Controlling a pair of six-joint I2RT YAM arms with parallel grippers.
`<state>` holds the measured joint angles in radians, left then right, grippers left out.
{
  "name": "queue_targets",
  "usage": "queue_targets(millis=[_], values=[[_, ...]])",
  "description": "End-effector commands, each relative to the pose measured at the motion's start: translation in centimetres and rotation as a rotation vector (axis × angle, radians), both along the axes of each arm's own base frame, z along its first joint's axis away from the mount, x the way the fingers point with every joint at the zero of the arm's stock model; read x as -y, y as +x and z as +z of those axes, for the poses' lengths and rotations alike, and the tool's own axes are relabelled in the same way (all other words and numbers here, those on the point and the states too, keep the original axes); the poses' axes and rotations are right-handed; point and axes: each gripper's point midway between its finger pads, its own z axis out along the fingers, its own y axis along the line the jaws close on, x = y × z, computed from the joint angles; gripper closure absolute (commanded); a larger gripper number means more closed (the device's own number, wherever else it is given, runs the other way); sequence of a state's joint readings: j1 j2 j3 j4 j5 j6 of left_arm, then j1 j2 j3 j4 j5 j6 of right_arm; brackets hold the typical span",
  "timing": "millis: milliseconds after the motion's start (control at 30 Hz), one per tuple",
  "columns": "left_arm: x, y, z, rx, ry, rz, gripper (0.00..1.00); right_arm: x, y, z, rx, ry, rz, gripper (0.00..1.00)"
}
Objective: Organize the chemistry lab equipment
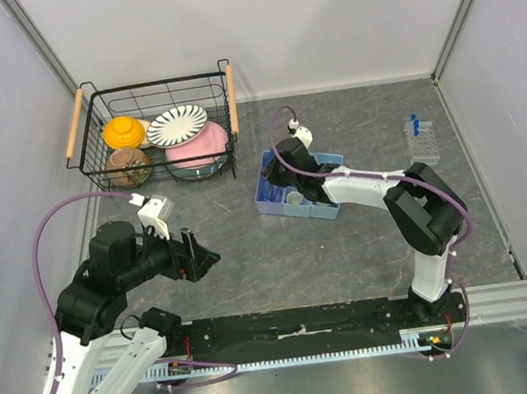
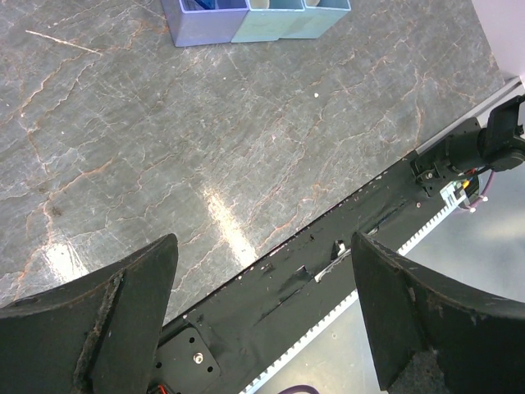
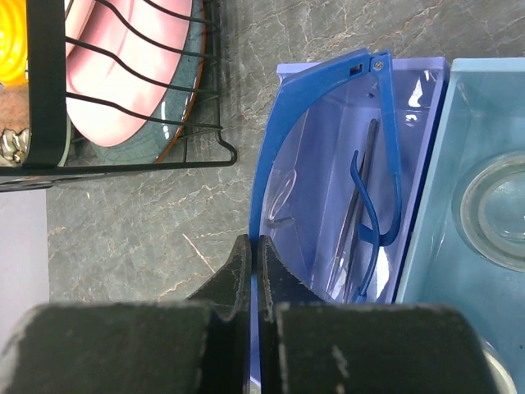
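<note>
A grey stone-patterned table (image 1: pixel 346 244) seen from above, walled in white, with two robot arms mounted at its near edge.

The left gripper (image 1: pixel 199 256) hung over the bare left part of the table, its jaws spread wide and empty. Its wrist camera showed the two dark fingers (image 2: pixel 123 304) far apart above the tabletop and the black base rail (image 2: pixel 328 263).

The right gripper (image 1: pixel 281 168) reached to a blue three-part tray (image 1: pixel 328 210) near the middle of the table. Its jaws (image 3: pixel 254 263) were pressed together, with a blue plastic tool between them, at the left wall of the tray's purple-blue section (image 3: pixel 426 90). In that section lay curved blue plastic sticks (image 3: pixel 395 164) and a thin metal spatula (image 3: pixel 365 176). The neighbouring light blue section held a round dish (image 3: pixel 492 213).

A clear tube rack (image 1: pixel 423 147) stood well apart at the far right, with blue-capped tubes (image 1: pixel 415 124) upright in it.

At the far left sat a black wire basket (image 1: pixel 149 86) holding a striped plate (image 1: pixel 176 126), an orange bowl (image 1: pixel 124 130) and a pink dish (image 1: pixel 198 147).
</note>
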<state>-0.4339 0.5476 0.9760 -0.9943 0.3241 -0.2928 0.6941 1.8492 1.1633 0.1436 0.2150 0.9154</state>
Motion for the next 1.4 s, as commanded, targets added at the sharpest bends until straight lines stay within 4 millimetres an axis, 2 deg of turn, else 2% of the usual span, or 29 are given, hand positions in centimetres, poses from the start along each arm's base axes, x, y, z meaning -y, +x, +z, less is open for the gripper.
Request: queue_targets(millis=[0,100,133,167,267,433,467,500,633,833,900,1000,1100,1133,1167,1233,1267,1333,1367], values=[[0.1,0.0,0.8,0.037,-0.012,-0.015,0.08,0.5,-0.2,1.4,-0.022,-0.008,0.010,1.00],[0.2,-0.1,0.9,0.034,-0.018,-0.016,0.07,0.4,-0.2,1.1,-0.046,-0.027,0.024,1.00],[0.2,-0.1,0.9,0.034,-0.018,-0.015,0.08,0.2,0.1,1.8,-0.036,-0.021,0.025,0.98],[0.2,-0.1,0.9,0.033,-0.021,-0.016,0.08,0.6,-0.3,1.0,-0.067,-0.049,0.027,0.95],[0.2,-0.1,0.9,0.036,-0.022,-0.011,0.08,0.6,-0.3,0.6,-0.084,-0.065,0.033,0.90],[0.2,0.0,0.9,0.029,-0.022,-0.008,0.08,0.3,-0.3,-0.4,-0.130,-0.081,0.058,0.63],[0.2,-0.1,0.9,0.030,-0.023,-0.009,0.08,0.3,-0.2,-0.8,-0.140,-0.091,0.060,0.61],[0.2,-0.1,0.9,0.030,-0.024,-0.010,0.08,0.2,0.1,-0.4,-0.134,-0.091,0.060,0.57],[0.2,0.0,0.8,0.026,-0.022,-0.010,0.08,0.4,0.3,-0.2,-0.132,-0.104,0.056,0.52],[0.2,0.2,0.5,0.020,-0.016,-0.005,0.08,1.1,0.8,2.6,-0.074,-0.122,0.042,0.51],[0.3,0.3,0.3,0.014,-0.015,-0.006,0.08,1.3,0.9,4.2,-0.041,-0.129,0.045,0.51],[0.3,0.5,0.0,0.013,-0.008,-0.002,0.07,2.3,0.8,6.3,0.008,-0.169,0.040,0.50],[0.1,0.9,-0.4,0.015,0.014,0.005,0.00,3.6,0.7,8.4,0.064,-0.214,0.034,0.47],[0.2,1.1,-0.6,0.009,0.020,0.006,0.00,4.3,0.5,8.5,0.072,-0.256,0.038,0.46],[0.2,1.2,-0.7,0.006,0.022,0.006,0.00,4.9,0.3,9.7,0.097,-0.270,0.033,0.43],[0.4,1.5,-0.4,0.010,0.019,0.000,0.00,6.7,0.1,10.4,0.125,-0.343,0.008,0.38],[0.5,1.8,-0.3,0.008,0.019,0.002,0.00,7.5,-0.3,11.8,0.155,-0.354,-0.005,0.29],[0.8,2.3,0.2,0.024,0.008,0.004,0.00,9.2,-0.6,12.8,0.185,-0.416,-0.033,0.18],[0.9,2.6,0.3,0.025,0.007,0.008,0.00,10.2,-1.1,14.3,0.211,-0.424,-0.051,0.07]])
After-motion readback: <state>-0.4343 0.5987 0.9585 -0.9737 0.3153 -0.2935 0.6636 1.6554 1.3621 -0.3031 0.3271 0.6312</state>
